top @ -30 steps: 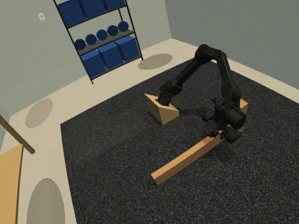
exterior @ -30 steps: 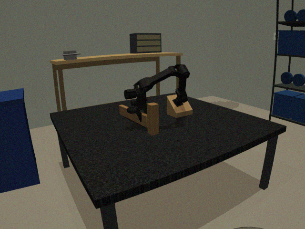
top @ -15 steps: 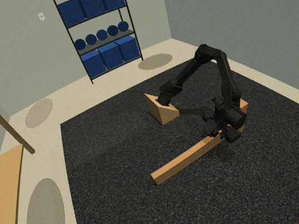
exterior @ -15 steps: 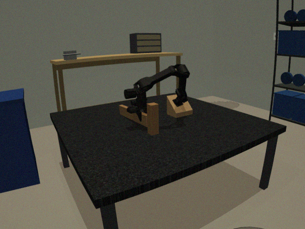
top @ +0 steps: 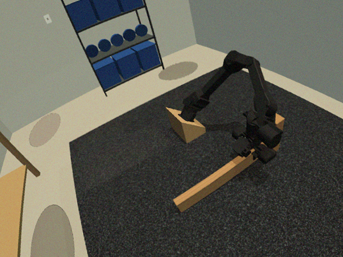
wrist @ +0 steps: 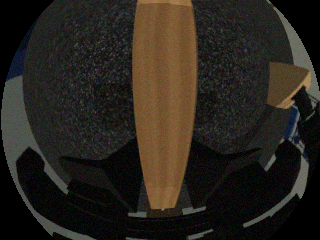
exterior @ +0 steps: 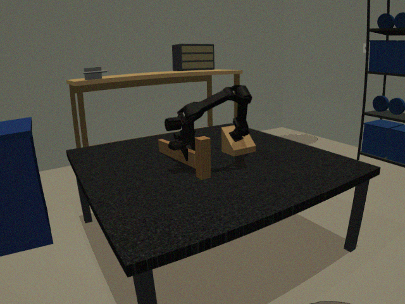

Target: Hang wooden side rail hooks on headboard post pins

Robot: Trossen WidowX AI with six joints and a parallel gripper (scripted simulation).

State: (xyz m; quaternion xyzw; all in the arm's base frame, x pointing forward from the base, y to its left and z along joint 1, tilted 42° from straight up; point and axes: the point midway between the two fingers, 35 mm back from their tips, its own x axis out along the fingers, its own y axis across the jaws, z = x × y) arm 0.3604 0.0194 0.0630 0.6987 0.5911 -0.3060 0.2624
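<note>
The wooden side rail [top: 206, 184] [exterior: 166, 149] [wrist: 164, 75] is a long light-brown bar. Its far end is low at the table, at the lower left in the top view; contact cannot be told for certain. Its other end reaches the headboard post [top: 280, 121] [exterior: 203, 158], which stands upright. The underside there looks a little above the table in the exterior view. My gripper [top: 254, 153] [exterior: 183, 151] [wrist: 160, 133] is shut on the rail near the post, one finger on each side. The hooks, pins and slot are hidden, so I cannot tell whether the hooks sit on the pins.
The arm's base sits on a wooden wedge block [top: 195, 132] [exterior: 243, 151] beside the rail and post. The dark table top [top: 142, 244] [exterior: 183, 209] carries everything. A blue-bin shelf [top: 123, 48], a workbench [exterior: 143, 76] and a blue cabinet [exterior: 19, 183] stand beyond the table.
</note>
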